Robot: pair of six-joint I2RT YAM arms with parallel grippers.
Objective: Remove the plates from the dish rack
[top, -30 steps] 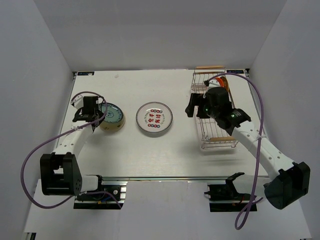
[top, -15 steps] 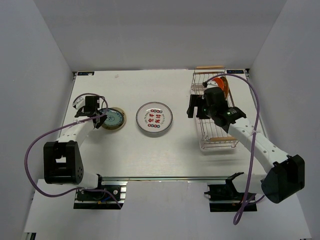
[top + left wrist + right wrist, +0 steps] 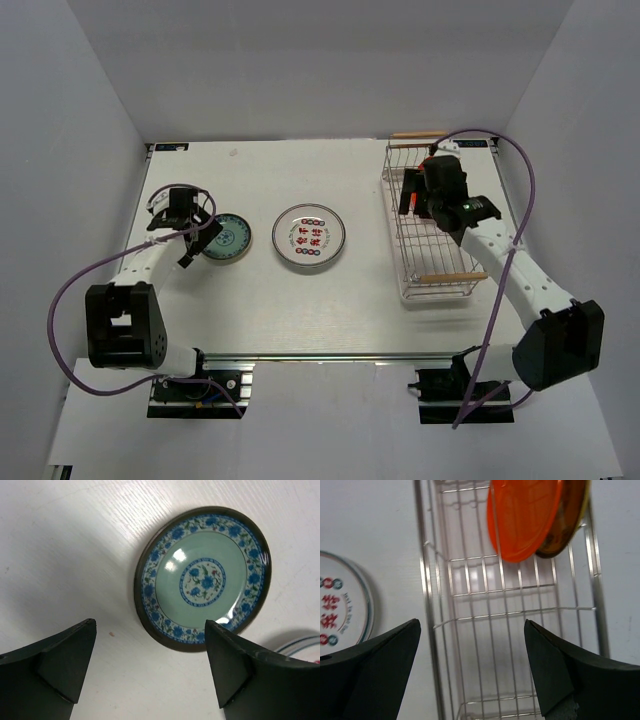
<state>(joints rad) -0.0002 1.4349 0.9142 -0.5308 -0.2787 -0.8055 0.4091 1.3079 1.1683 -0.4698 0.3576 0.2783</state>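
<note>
The left fingers [image 3: 62, 667] stood wide apart with nothing between them, low over the white tabletop [image 3: 260, 290]. Just ahead of them, nearer the right-hand finger of the pair, the teal plate [image 3: 202, 577] lay flat and face up, with blue flowers round its rim and at its centre. Its near edge came close to that fingertip, but no contact showed. Further right, well apart from both pairs of fingers, a white plate [image 3: 310, 237] with red, blue and green marks lay flat on the tabletop. In the right wrist view it showed only as a slice beyond the left-hand finger. The right fingers [image 3: 375, 675] were also spread wide and held nothing, hanging above the dish rack [image 3: 485, 612], whose wire floor filled the gap between them. Ahead of them, at the far end of the rack and toward the right-hand finger, the red-orange plate [image 3: 525, 515] stood on edge. The yellow-brown plate [image 3: 572, 510] leaned close behind it; whether the two touched could not be told. The rack's two wooden handles [image 3: 452, 277] sat at its near and far ends.
</note>
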